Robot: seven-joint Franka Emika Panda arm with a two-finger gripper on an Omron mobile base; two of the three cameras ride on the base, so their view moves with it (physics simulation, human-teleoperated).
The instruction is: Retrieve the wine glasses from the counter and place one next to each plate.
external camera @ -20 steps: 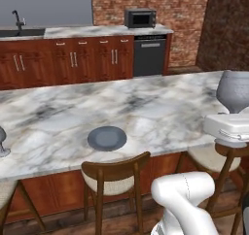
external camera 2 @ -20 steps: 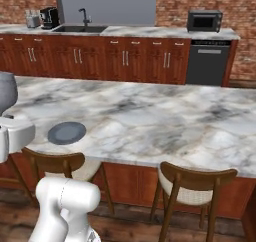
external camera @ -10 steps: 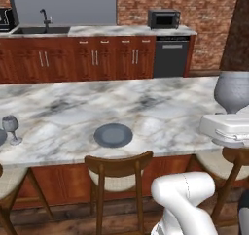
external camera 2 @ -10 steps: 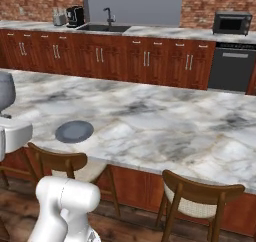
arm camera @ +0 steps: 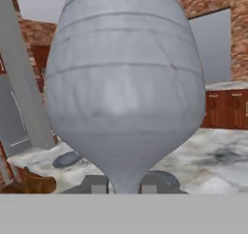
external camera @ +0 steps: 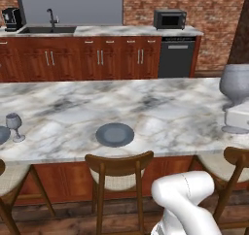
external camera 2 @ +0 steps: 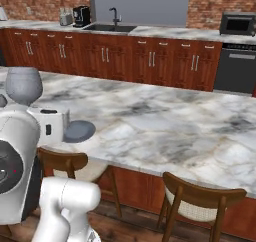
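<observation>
The claw (arm camera: 123, 185) is pinched on the stem of a wine glass (arm camera: 125, 83), whose grey bowl rises straight above the fingertips (arm camera: 95, 184) and stands upright in the hand view. In the left base view that carried glass (external camera: 237, 85) hangs at the right edge, over the marble island worktop (external camera: 160, 108).

The step in hand looks like the carry of the second glass to its plate. One blue-grey plate (external camera: 115, 134) lies bare on the island, well off to the claw's left and lower than the held glass. Further left again, another wine glass (external camera: 14, 124) already stands just beside a second plate (external camera: 2, 134) at the picture's edge, so that setting seems served.

The next move calls for bringing the claw across toward the bare plate, lowering until the foot meets the marble beside the rim, not on it, and only then spreading the jaws.

Against the earlier pictures, the whole scene has slid rightward: the base has driven along the island, the standing glass has come into view, and the claw's grip stays unchanged.
</observation>
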